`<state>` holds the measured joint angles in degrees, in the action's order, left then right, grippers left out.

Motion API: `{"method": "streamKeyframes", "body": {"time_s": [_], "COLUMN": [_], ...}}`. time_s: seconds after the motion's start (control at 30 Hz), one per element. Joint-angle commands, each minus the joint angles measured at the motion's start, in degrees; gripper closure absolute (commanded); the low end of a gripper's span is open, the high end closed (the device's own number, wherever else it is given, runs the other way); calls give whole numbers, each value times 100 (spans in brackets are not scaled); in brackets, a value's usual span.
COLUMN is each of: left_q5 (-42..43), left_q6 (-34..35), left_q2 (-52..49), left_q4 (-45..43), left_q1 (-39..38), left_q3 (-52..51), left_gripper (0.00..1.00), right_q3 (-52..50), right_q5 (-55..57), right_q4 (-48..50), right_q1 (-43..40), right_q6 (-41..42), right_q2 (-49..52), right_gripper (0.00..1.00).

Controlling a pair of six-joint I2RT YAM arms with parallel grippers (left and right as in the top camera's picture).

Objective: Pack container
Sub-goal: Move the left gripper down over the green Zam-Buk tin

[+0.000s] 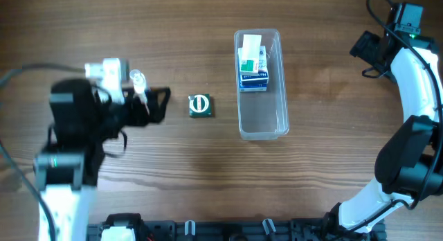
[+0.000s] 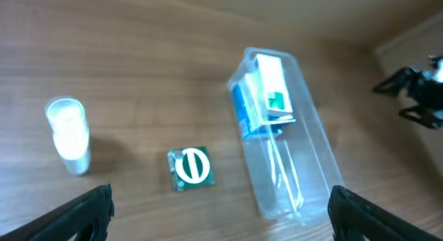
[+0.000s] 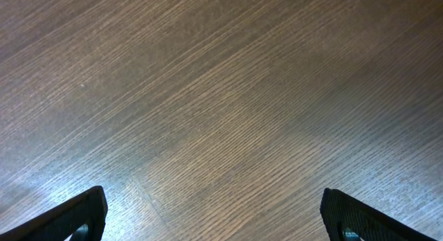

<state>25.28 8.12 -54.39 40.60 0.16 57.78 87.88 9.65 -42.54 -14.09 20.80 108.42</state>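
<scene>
The clear plastic container (image 1: 261, 109) lies lengthwise at the table's middle right, with blue, white and green boxes (image 1: 252, 61) in its far end. It also shows in the left wrist view (image 2: 304, 165), boxes (image 2: 266, 95) inside. A small green box with a white round mark (image 1: 200, 106) lies on the table left of the container, also in the left wrist view (image 2: 190, 168). A small clear vial (image 2: 69, 134) stands left of it. My left gripper (image 1: 156, 104) is open and empty, left of the green box. My right gripper (image 1: 367, 50) is open and empty at the far right, over bare wood (image 3: 221, 116).
The table is brown wood. Black fixtures (image 1: 208, 230) line the front edge. The right arm (image 1: 415, 123) curves along the right edge. A dark object (image 2: 415, 95) shows at the right edge of the left wrist view.
</scene>
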Motion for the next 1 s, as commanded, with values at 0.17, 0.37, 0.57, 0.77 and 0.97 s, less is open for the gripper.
{"method": "streamKeyframes", "body": {"time_s": [0.17,0.37,0.57,0.77,0.97], "left_q5": [-330,-3202,-3176,-2868,-2470], "left_q6": [302,1582,2081,2076,2022], "left_q2": [-1447,-1926,-3298,-4113,-4496], "left_q4": [-131,417,1637,1659,1283], "left_q1": [-732,-2393,-2400,-2393,-2400], "left_q3": [938,1311,2302,2345,2345], "left_gripper": [0,0,0,0,0], "right_q3": [-22,-22,-22,-22,-22], "right_q5": [-28,-26,-28,-28,-28], "right_q4": [11,11,13,13,11], "right_q1": [-24,-24,-24,-24,-24], "right_q6": [79,79,79,76,79], "right_q2": [13,13,13,13,13], "right_gripper": [0,0,0,0,0]}}
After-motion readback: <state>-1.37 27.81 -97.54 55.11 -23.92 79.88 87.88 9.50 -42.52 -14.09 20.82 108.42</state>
